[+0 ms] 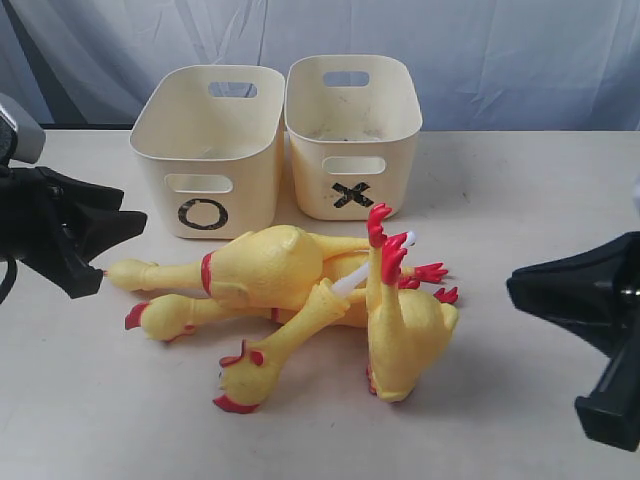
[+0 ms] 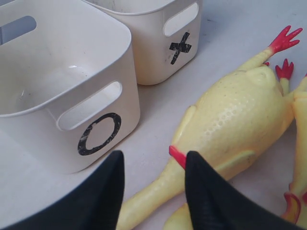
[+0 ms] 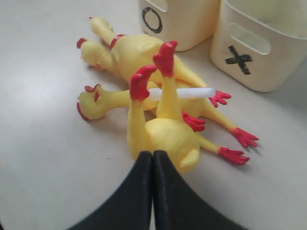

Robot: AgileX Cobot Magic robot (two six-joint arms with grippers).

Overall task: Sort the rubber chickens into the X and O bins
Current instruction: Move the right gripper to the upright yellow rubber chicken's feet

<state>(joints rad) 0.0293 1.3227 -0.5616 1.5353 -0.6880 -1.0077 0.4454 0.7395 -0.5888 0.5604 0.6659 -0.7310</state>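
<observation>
The worktop is pale cream, smooth and matt. Nearest on it, in the middle, the chickens lie tangled in one heap, necks toward the left and one body with its red feet up on the right. Just behind the heap stand the O bin on the left and the X bin on the right, side by side and almost touching. A grey-blue curtain closes the room at the back.

The left fingers are apart, well above the table beside the O bin, and hold nothing. The right fingers are pressed together with nothing between them, raised to the right of the feet-up chicken.

The left wrist view looks into the O bin down to its floor; the exterior view gives mostly the outer walls. The right wrist view shows best a white stick lying across the raised legs.

I cannot say what this stick is. In the heap the bodies cover each other, so the count is uncertain. The left wrist view cuts off the heads.
</observation>
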